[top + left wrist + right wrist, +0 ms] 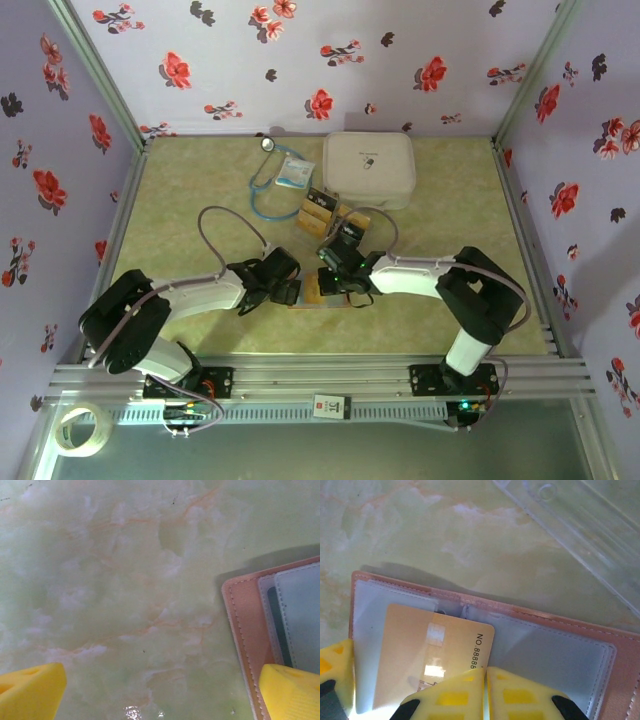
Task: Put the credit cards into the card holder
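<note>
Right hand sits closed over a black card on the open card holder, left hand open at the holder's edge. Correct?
No: the card is gold-yellow, not black, as the right wrist view shows. The right hand is closed over it on the open card holder, left hand open at its edge.

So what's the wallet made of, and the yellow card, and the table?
The wallet looks like pinkish-brown leather or fake leather: matte, with stitching along its edge. Its pockets seem soft, cloudy clear plastic. The yellow card looks like stiff, glossy plastic; light glints off it. The table looks like pale green marble, maybe only a printed pattern.
</note>
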`<state>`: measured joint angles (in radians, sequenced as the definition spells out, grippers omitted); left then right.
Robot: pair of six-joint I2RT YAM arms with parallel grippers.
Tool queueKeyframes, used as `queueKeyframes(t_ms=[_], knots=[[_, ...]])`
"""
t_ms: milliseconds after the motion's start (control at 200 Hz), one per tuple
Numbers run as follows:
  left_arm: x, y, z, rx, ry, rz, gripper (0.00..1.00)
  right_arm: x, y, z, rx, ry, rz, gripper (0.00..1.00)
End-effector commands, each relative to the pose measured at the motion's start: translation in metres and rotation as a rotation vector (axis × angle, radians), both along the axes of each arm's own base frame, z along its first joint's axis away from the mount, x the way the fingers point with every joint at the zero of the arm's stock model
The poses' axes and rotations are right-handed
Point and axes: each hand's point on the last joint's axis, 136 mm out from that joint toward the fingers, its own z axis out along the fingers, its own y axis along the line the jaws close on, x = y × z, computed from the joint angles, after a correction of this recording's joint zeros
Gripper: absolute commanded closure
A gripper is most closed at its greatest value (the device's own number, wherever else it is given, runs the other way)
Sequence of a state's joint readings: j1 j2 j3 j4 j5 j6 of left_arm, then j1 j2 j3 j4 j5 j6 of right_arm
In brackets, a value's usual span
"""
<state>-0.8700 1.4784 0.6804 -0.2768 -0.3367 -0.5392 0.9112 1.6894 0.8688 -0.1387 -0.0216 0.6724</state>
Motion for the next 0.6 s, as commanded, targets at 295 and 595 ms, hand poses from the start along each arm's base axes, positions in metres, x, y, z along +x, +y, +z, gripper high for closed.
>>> queueKeyframes(t_ms=[295,595], knots=[[0.002,0.014,0.023,-0.001,-0.032,0.041,0.00,-0.002,0.021,0.023,0.062,-0.026,0.027,0.91],[0.005,0.036,0.019,0.043,0.013,0.115,0.00,-0.004,0.004,0.025,0.035,-0.050,0.000,0.90]])
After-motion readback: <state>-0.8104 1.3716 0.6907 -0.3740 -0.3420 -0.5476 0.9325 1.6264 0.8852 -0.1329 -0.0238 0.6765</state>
